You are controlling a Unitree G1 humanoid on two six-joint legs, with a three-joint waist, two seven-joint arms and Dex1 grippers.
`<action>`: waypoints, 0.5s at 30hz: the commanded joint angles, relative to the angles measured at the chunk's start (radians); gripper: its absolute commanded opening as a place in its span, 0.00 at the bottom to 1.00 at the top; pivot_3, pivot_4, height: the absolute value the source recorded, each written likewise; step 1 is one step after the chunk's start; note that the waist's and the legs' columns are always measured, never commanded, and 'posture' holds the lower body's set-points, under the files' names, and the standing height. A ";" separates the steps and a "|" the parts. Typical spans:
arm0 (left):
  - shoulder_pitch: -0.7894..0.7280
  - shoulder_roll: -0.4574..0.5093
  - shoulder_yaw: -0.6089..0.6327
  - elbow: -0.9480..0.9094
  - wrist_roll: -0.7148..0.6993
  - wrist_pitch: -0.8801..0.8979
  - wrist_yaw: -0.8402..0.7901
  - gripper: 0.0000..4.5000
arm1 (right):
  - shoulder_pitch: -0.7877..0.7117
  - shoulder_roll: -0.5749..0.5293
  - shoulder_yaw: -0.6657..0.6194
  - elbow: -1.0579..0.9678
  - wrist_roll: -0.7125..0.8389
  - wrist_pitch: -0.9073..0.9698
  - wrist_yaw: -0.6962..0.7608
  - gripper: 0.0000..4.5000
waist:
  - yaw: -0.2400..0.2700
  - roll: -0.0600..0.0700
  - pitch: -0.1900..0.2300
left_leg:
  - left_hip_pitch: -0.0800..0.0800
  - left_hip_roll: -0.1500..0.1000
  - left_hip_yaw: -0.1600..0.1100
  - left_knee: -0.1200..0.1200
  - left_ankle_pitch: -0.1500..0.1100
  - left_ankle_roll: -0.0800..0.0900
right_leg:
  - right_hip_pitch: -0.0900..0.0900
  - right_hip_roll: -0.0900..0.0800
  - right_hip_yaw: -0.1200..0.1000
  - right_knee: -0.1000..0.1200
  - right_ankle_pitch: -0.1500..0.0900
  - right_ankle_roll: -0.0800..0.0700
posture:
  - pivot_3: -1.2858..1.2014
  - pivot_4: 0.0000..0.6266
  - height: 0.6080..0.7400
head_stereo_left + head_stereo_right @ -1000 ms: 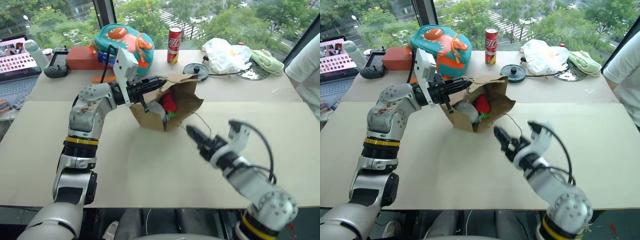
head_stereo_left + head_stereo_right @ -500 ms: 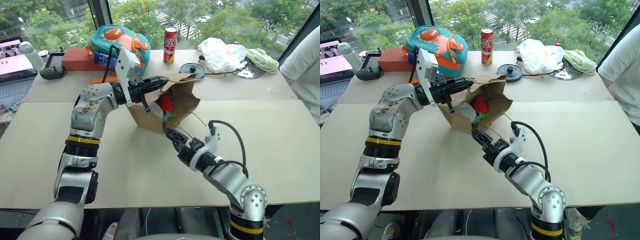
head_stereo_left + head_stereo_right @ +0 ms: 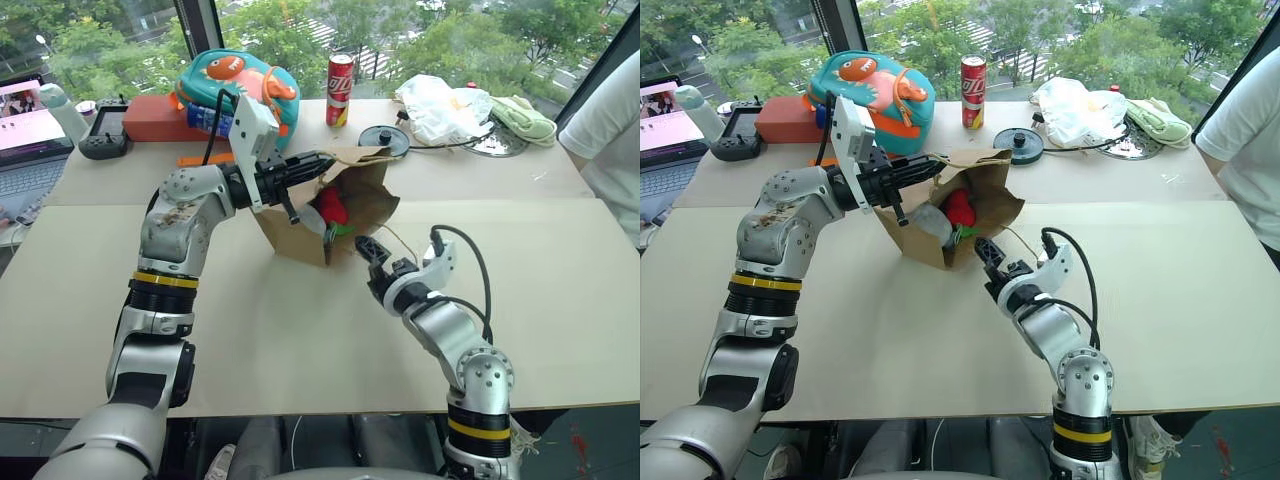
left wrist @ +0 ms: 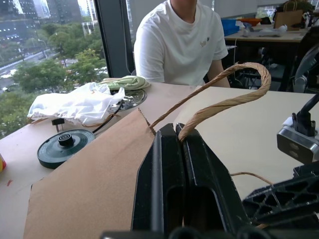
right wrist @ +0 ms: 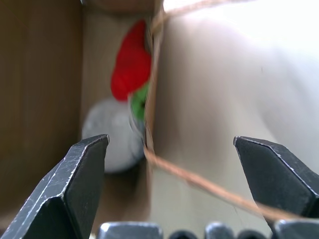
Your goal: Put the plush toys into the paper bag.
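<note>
Right wrist view looks straight at the mouth of the paper bag (image 3: 345, 205), which stands tilted on the table (image 3: 300, 330), with the red toy (image 5: 130, 67) and the grey-blue toy (image 5: 110, 135) both inside, the red one's green end at the rim. The right gripper (image 3: 368, 250) has its fingers spread wide and holds nothing; one twine handle (image 5: 199, 181) runs across the gap between them. The left gripper (image 3: 305, 165) is clamped on the bag's other handle (image 4: 219, 97), holding the mouth up. The risk, as I judge it, is that the right fingers snag the loose twine or nudge the rim, dragging the bag and spilling the toys, since the bag rests tilted and is held only by one handle. Compared with a second ago, the right arm has moved only a little, staying near the bag's mouth, while the left arm has kept its hold unchanged.
</note>
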 commanded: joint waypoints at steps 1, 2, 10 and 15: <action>-0.015 0.009 0.013 -0.033 -0.002 -0.021 0.004 0.00 | -0.011 -0.004 0.006 -0.046 -0.016 -0.006 0.018 0.88 | 0.000 0.000 0.000 | 0.000 0.000 0.000 0.000 0.000 0.000 | 0.000 0.000 0.000 0.000 0.000 0.000 | 0.52 0.24 0.99; -0.015 0.009 0.013 -0.033 -0.002 -0.021 0.004 0.00 | -0.008 -0.003 0.009 -0.052 -0.016 -0.005 0.016 0.84 | 0.000 0.000 0.000 | 0.000 0.000 0.000 0.000 0.000 0.000 | 0.000 0.000 0.000 0.000 0.000 0.000 | 0.52 0.24 0.99; -0.017 0.011 0.014 -0.027 -0.001 -0.025 0.002 0.00 | -0.008 -0.018 0.014 -0.101 -0.010 0.000 -0.010 0.24 | 0.000 0.000 0.000 | 0.000 0.000 0.000 0.000 0.000 0.000 | 0.000 0.000 0.000 0.000 0.000 0.000 | 0.52 0.24 0.99; -0.023 0.008 0.015 -0.022 0.000 -0.027 0.004 0.00 | -0.052 -0.082 0.022 -0.116 -0.077 0.021 -0.006 0.01 | 0.000 0.000 0.000 | 0.000 0.000 0.000 0.000 0.000 0.000 | 0.000 0.000 0.000 0.000 0.000 0.000 | 0.52 0.24 0.99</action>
